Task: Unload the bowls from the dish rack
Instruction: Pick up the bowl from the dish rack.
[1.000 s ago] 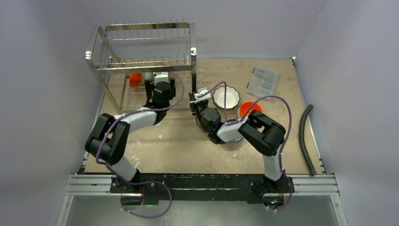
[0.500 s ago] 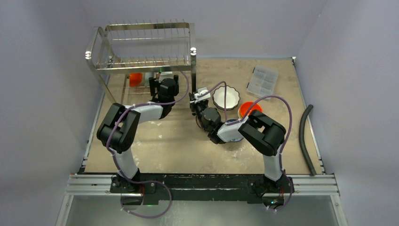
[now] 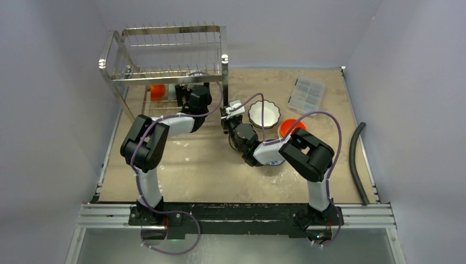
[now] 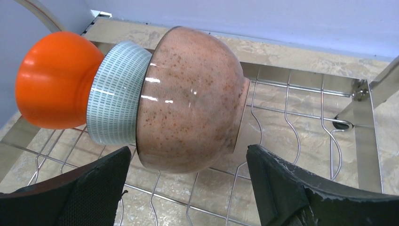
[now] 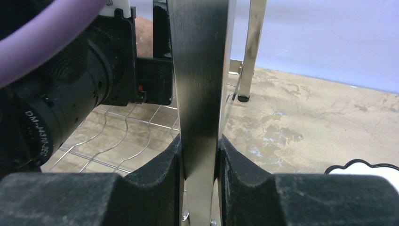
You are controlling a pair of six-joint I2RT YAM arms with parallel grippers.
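- Three bowls wait in the dish rack (image 3: 165, 78), side by side on the bottom shelf: orange bowl (image 4: 51, 80), blue-striped bowl (image 4: 115, 94), tan speckled bowl (image 4: 193, 99).
- More are out on the table (image 3: 192, 165), including white wavy-edged bowl (image 3: 264, 114) and other orange bowl (image 3: 287, 127).
- Left gripper (image 4: 188, 155) is wide open near the tan one.
- Right gripper (image 5: 200, 150) squeezes the rack leg (image 5: 197, 70).

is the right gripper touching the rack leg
Touching. The right wrist view shows the right gripper shut on the rack leg, both pads pressed against the steel with no gap.
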